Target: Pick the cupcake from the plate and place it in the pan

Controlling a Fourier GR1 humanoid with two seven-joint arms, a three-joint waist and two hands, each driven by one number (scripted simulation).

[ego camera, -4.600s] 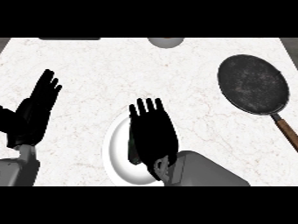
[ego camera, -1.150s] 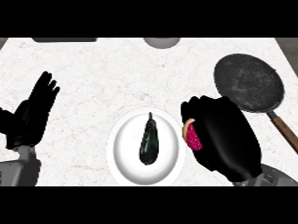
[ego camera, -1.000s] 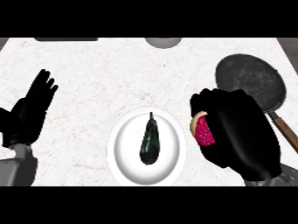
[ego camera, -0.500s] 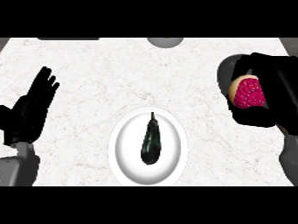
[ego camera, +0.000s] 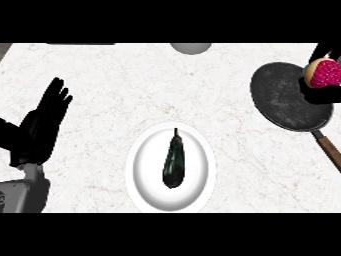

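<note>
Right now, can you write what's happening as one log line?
right hand: shut on cupcake, at right edge of pan | plate: eggplant only | left hand: open, resting at left

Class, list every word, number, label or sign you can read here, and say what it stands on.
None readable: pan, plate, eggplant, cupcake and counter are unmarked.
Small dark mark on the left forearm: too small to read.

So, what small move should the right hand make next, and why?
Probably shift the right hand a little toward the middle of the pan before lowering: the cupcake it holds appears over the pan's right rim, not its centre.
</note>
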